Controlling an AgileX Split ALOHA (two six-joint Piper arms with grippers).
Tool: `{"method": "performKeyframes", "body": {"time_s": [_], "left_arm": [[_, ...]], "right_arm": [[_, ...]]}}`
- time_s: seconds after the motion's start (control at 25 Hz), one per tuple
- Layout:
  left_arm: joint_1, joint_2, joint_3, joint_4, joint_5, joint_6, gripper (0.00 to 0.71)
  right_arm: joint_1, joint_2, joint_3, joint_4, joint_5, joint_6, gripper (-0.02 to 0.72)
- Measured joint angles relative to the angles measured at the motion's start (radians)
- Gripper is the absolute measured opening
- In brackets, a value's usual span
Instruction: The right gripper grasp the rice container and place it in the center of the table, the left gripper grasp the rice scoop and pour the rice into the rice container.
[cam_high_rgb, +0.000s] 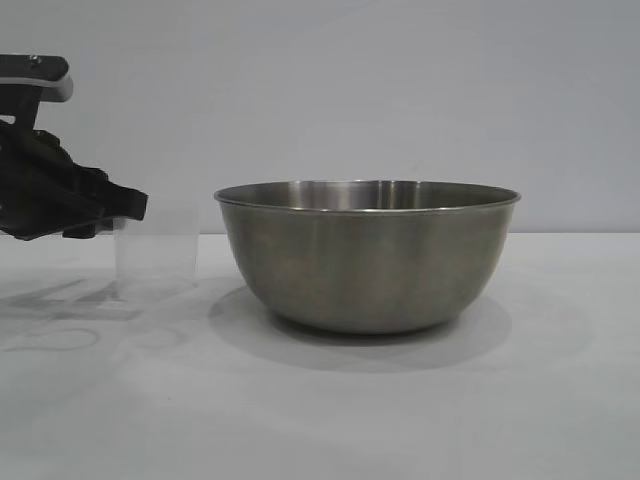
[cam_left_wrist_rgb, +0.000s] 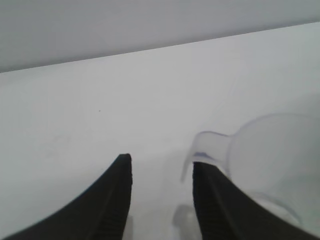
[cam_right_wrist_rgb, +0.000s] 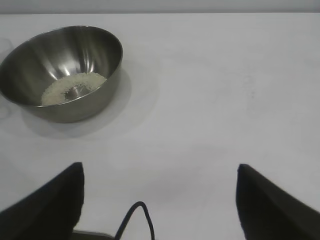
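Brushed stainless-steel rice container (cam_high_rgb: 367, 262) stands upright on the white table (cam_high_rgb: 560, 400), roughly at mid-table in the exterior view, casting a soft shadow around its base. Seen from the right wrist view, its inside holds a thin pale layer of rice (cam_right_wrist_rgb: 73, 88) spread over the bottom, with bare metal showing through at the middle of the layer.

Rice scoop (cam_high_rgb: 156, 262), translucent plastic, stands upright on the table to the left of the container in the exterior view, near it but not touching. No rice can be made out inside it. Its loop handle (cam_left_wrist_rgb: 209, 148) shows in the left wrist view, pointing toward the gripper.

Left gripper (cam_high_rgb: 128, 205) sits at the scoop's upper left side at rim height in the exterior view. In the left wrist view the jaws stand apart; one finger (cam_left_wrist_rgb: 212, 200) lies just beside the handle and the cup wall, the other finger well clear on bare table. The handle is not between them. Whether that near finger touches the plastic cannot be told.

Right gripper (cam_right_wrist_rgb: 160, 200) hangs over bare table well away from the container, jaws wide apart, nothing between them. A dark cable loop (cam_right_wrist_rgb: 136, 217) shows near its base.
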Motion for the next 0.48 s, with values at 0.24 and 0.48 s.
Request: {"method": "performKeyframes", "body": {"time_s": [0.24, 0.48], "left_arm": [[0.000, -0.039, 0.077, 0.042, 0.000, 0.000, 0.253], [0.000, -0.134, 0.116, 0.054, -0.001, 0.000, 0.253]], "right_arm": [[0.000, 0.000, 0.000, 0.000, 0.000, 0.000, 0.568], [0.000, 0.000, 0.000, 0.000, 0.000, 0.000, 0.568]]}}
